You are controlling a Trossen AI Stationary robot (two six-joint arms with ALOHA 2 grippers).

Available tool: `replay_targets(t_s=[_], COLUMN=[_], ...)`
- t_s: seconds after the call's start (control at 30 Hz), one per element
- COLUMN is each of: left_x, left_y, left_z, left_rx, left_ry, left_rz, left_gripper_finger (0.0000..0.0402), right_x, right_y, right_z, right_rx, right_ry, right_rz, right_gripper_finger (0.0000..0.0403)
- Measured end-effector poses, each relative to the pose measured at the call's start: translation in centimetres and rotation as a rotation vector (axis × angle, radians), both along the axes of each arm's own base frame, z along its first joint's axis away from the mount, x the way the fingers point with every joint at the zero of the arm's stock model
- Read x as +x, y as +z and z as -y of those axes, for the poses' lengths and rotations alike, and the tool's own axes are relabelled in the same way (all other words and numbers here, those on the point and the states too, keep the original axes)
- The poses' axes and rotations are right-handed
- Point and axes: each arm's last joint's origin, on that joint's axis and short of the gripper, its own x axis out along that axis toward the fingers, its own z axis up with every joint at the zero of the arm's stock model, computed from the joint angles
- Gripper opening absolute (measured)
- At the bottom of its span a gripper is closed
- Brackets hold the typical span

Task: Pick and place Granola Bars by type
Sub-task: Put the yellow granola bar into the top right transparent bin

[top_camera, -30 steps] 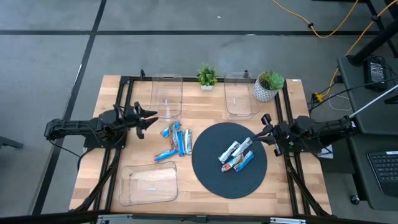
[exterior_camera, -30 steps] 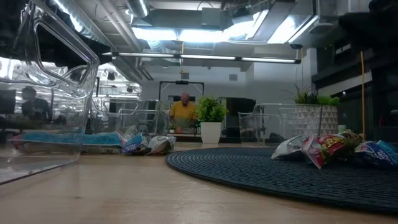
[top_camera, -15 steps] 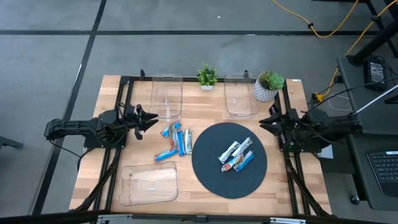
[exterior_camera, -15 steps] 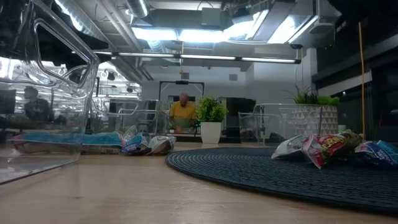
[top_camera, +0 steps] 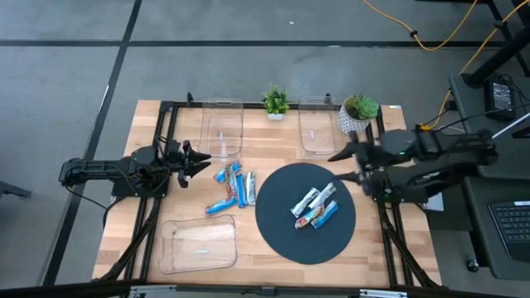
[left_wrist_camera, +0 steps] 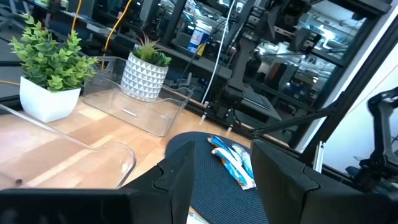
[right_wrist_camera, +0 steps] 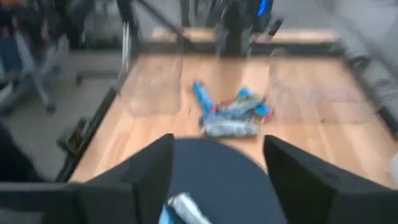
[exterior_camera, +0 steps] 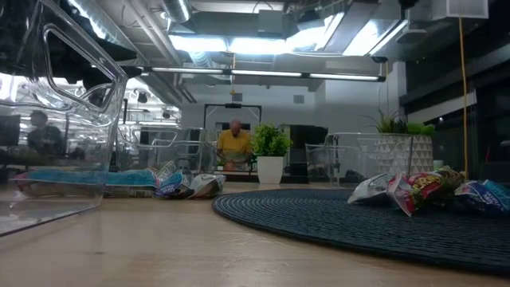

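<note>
Reaching in over the right rim of the dark round mat, my right gripper stood with its fingers spread wide and nothing between them. My left gripper hung partly open and bare beside the granola bars heaped on the wood, while more bars lay on the mat.

The left gripper is holding its fingers apart, empty, over the worktop. Granola Bars are lying on the dark round mat. Beyond the mat, a clear tray is sitting between two potted plants.
</note>
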Motion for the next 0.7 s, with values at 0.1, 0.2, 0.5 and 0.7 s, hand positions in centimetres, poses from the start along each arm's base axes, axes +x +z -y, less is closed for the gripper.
replay_targets(t_s=[0.1, 0.2, 0.5, 0.7], left_x=[0.0, 0.0, 0.0, 0.0], left_y=[0.0, 0.0, 0.0, 0.0], left_z=[0.0, 0.0, 0.2, 0.4], left_rx=[0.000, 0.000, 0.005, 0.042], left_ry=[0.000, 0.000, -0.064, -0.128], left_rz=[0.000, 0.000, -0.001, -0.005], left_gripper_finger=[0.0148, 0.0148, 0.0148, 0.0148], right_x=[2.6, 5.2, 10.9, 13.3], right_y=[-0.1, -1.2, -8.5, -12.9], right_z=[-0.6, -1.3, -2.4, -3.0], right_rx=[-0.027, -0.046, -0.134, -0.133], right_ry=[0.074, 0.162, 0.262, 0.263], right_rz=[-0.090, -0.187, -0.523, -0.697], right_gripper_finger=[0.0295, 0.0315, 0.0319, 0.0307])
